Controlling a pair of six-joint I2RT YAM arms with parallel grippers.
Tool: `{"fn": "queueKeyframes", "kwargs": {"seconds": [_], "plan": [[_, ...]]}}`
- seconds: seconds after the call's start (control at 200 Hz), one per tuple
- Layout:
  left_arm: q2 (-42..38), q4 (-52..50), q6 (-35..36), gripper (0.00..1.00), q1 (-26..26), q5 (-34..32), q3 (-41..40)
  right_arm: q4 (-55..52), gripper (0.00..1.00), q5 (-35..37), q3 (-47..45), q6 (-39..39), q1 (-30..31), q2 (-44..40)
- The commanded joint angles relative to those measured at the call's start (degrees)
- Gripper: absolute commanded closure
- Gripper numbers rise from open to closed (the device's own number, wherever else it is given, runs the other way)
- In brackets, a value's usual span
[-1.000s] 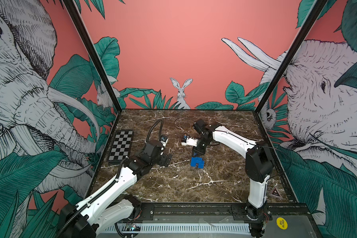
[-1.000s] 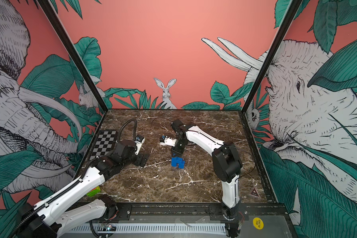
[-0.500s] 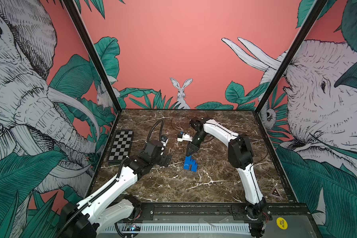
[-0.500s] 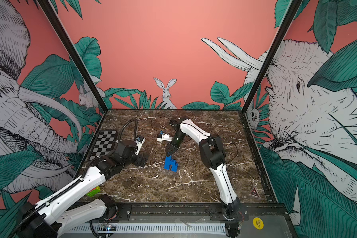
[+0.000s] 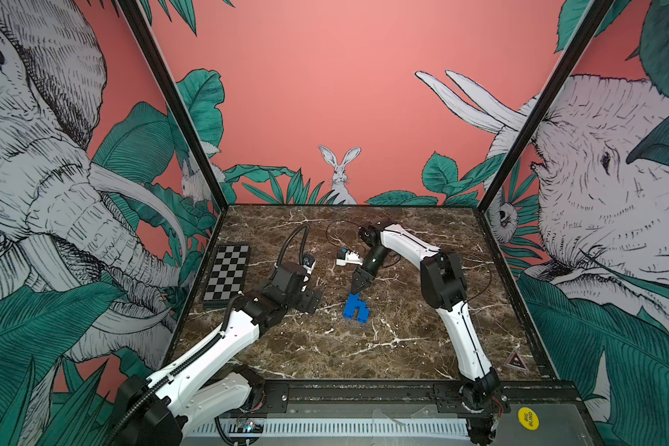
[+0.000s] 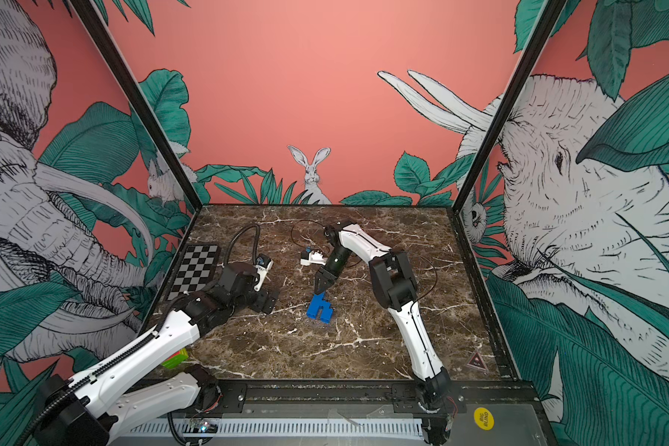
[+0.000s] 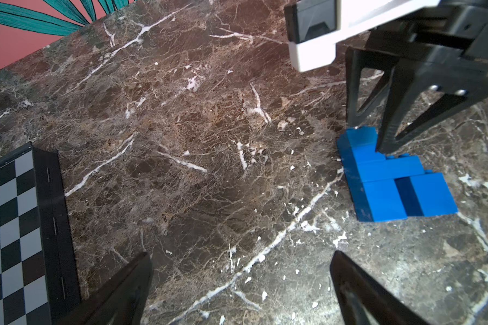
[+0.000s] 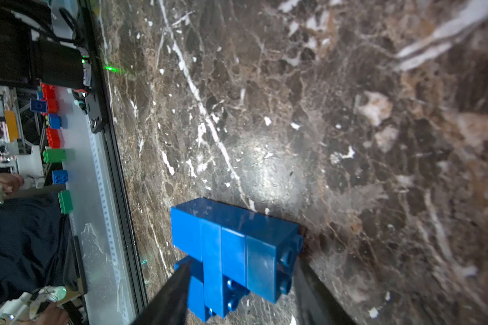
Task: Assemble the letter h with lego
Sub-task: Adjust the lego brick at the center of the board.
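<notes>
Letter h (image 5: 356,309), all blue, sits near the middle of the marble surface (image 5: 402,347), with its tall stem toward the left arm's side and its shorter leg toward the right arm's. These views do not settle whether it stands on its feet or leans back.

Right arm: the elbow is raised over the right half of the surface and the forearm runs toward the back wall. The wrist is folded back so that the right fingers (image 5: 358,281) point steeply down at the stem's top. They are spread, one on each side of the stem's studded end. Both tips lie just beside the blue, and contact cannot be confirmed.

Left arm: it is stretched low from the near left corner. The left fingers (image 7: 130,287) are spread wide over bare surface, pointed toward the h and well apart from it.

Checkerboard (image 5: 226,276) lies by the left wall. A green-edged block (image 6: 175,357) is mostly hidden under the left forearm.
</notes>
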Motion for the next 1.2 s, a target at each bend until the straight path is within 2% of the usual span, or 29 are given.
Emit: {"fn": "queueKeyframes", "kwargs": {"seconds": [0.0, 0.005, 0.01, 0.035, 0.17, 0.265, 0.445, 0.565, 0.655, 0.795, 0.89, 0.985, 1.07, 1.135, 1.195], "plan": [[-0.16, -0.88, 0.25, 0.01, -0.31, -0.43, 1.14, -0.58, 0.21, 2.35, 1.26, -0.11, -0.43, 0.82], [-0.17, -0.83, 0.29, 0.01, -0.31, -0.43, 1.12, -0.57, 0.11, 2.41, 1.3, -0.08, -0.41, 0.79], [-0.18, -0.86, 0.26, 0.01, -0.31, -0.43, 1.06, -0.56, 0.07, 2.48, 1.37, -0.06, -0.45, 0.78], [-0.24, -0.88, 0.28, 0.01, -0.31, -0.42, 1.09, -0.53, 0.01, 2.55, 1.64, -0.05, -0.57, 0.62], [-0.49, -0.79, 0.34, 0.01, -0.31, -0.83, 1.02, 2.7, 0.01, 7.05, 1.78, 2.3, -0.75, -3.32], [-1.43, -0.16, 0.22, 0.01, -0.31, -2.01, 0.46, 9.02, 0.01, 12.5, -0.3, 6.38, -0.73, -10.45], [-3.83, 1.27, -0.56, 0.01, -0.3, -7.23, -0.68, 30.71, 0.01, 25.06, -14.35, 14.11, -0.75, -30.84], [-7.17, 4.31, -2.95, 0.01, -0.31, -13.72, -2.64, 37.94, 0.01, 32.24, -23.14, 16.61, -0.83, -41.69], [-9.92, 7.98, -4.19, 0.01, 0.02, -19.17, -4.48, 43.41, 0.01, 41.41, -30.08, 19.5, -0.79, -49.42], [-9.32, 9.41, -2.31, 0.01, 0.39, -27.15, -3.74, 50.85, 0.01, 56.01, -43.09, 23.68, -0.84, -61.18], [-8.07, 14.83, 1.25, 0.01, 1.05, -31.58, -5.17, 60.19, 0.01, 65.95, -56.69, 23.3, -0.83, -70.4], [-6.14, 19.73, 1.87, 0.01, 5.41, -32.28, -8.08, 72.85, 0.01, 72.86, -70.93, 21.35, -1.09, -80.24], [-4.9, 17.96, -2.23, 0.01, 11.77, -28.92, -8.09, 82.64, 0.01, 74.87, -81.98, 20.88, -2.55, -88.19], [-3.48, 21.47, -0.47, 0.01, 14.19, -30.51, -9.49, 90.38, 0.02, 75.49, -90.27, 20.17, -4.59, -93.12], [-2.12, 20.07, -2.39, 0.01, 16.72, -30.01, -8.74, 94.33, 0.01, 76.24, -94.91, 19.91, -6.85, -95.46]]}}
